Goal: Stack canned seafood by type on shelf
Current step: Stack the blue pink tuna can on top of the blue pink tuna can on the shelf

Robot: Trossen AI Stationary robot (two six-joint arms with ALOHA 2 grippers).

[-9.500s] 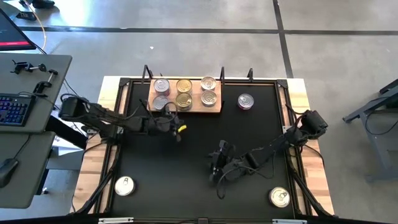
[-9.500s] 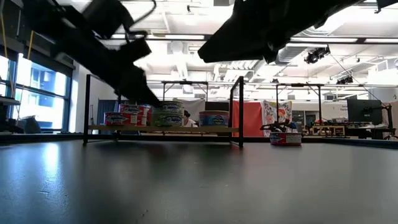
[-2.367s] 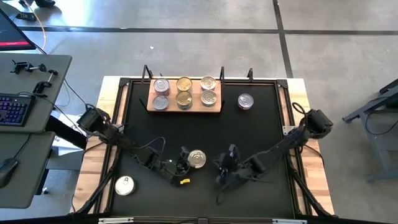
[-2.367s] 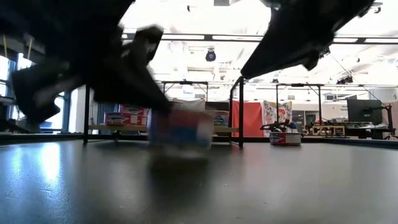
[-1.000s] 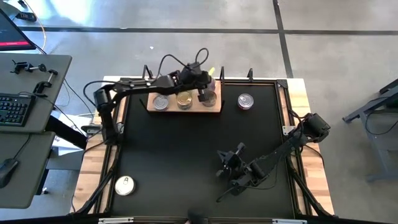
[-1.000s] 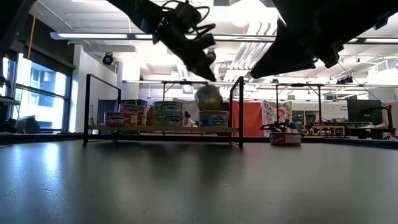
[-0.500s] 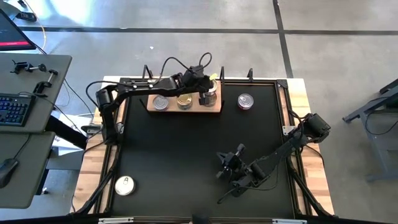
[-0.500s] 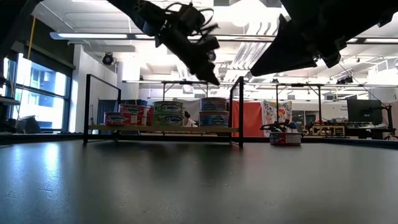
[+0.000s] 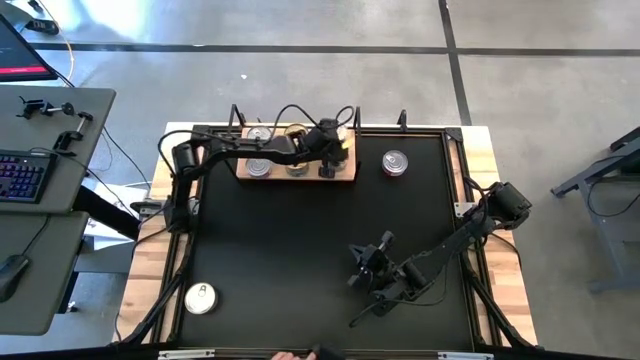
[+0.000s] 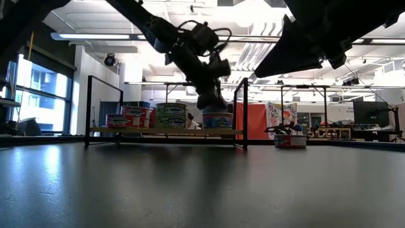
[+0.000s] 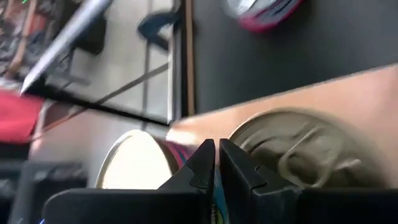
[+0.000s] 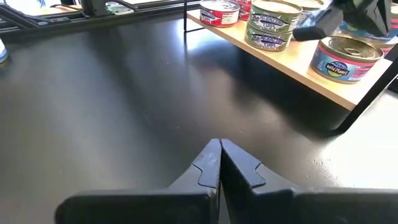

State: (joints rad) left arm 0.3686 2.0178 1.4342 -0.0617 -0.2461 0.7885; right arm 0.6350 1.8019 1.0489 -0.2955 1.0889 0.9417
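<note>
Now my left gripper is hovering over the shelf, fingers nearly together and holding nothing: the blue-sided tin I was carrying a second ago is sitting at the shelf's end, so two stray tins are remaining.

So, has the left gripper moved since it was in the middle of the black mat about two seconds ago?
Yes. The left gripper has travelled from mid-mat to the far edge and now sits over the right end of the light wooden shelf, among the round tins.
</note>
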